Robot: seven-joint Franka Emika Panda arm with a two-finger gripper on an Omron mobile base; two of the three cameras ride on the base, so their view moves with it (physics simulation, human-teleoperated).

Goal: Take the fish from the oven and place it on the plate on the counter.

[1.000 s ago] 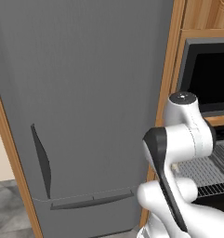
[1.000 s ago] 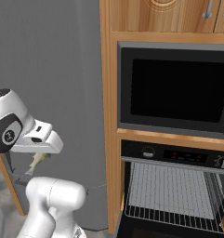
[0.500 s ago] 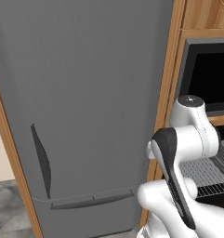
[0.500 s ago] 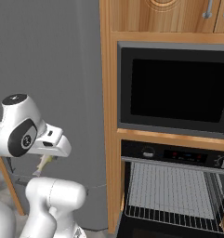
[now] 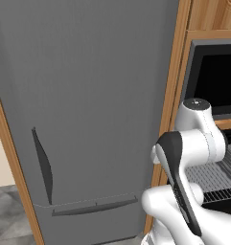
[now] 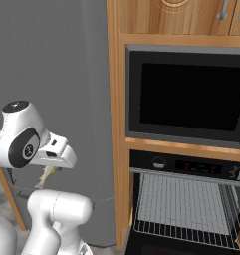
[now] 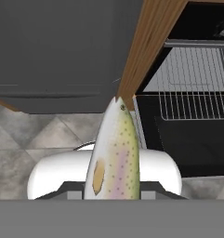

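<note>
Holding fish [image 7: 114,153] in claw [image 7: 112,188]: jaws part-closed on tail end, body pinched between them. Fish long axis runs along claw's reach, head pointing away toward floor and wood post beside oven [image 7: 197,88]. Right base view: fish [image 6: 46,176] hangs below hand, left of oven [image 6: 191,199], well apart from open rack. Fridge [image 5: 88,110] fills front. Plate, counter not in sight. Judgement: next move is carry to plate; which way unknown from here.
</note>
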